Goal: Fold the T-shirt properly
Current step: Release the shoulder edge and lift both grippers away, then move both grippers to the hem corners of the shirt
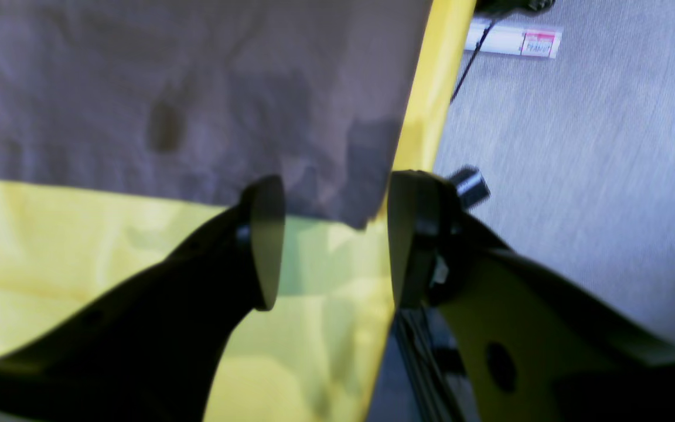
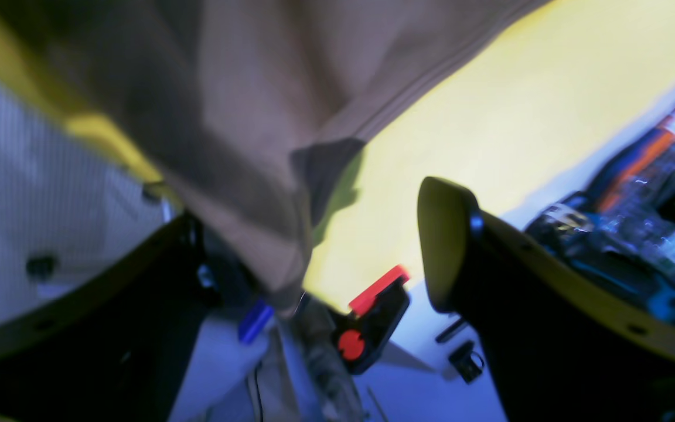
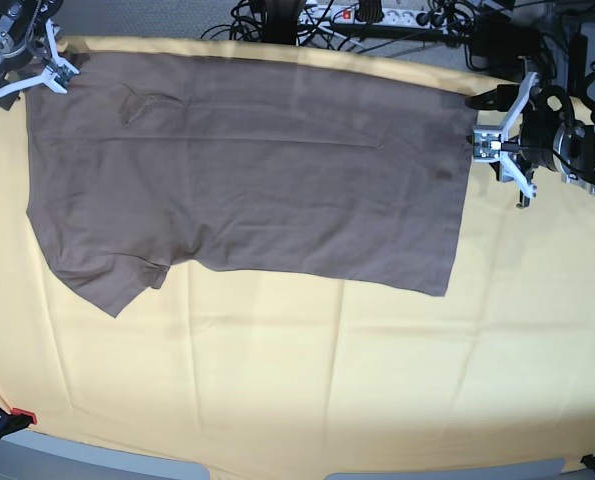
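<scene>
At the far left corner the right gripper (image 3: 29, 62) stands with jaws spread, clamping nothing, beside the T-shirt's (image 3: 247, 170) shoulder end. The T-shirt lies across the far half of the yellow cloth (image 3: 297, 380), seemingly folded once lengthwise, one sleeve (image 3: 112, 280) sticking out toward the near left. At the far right the left gripper (image 3: 502, 135) also gapes, just off the hem. Sleeve tuck and crosswise folds look still to do.

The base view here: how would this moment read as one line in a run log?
taupe short-sleeved fabric T-shirt: flat, folded in half on yellow cloth | left gripper: open at shirt's edge | right gripper: open at corner
</scene>
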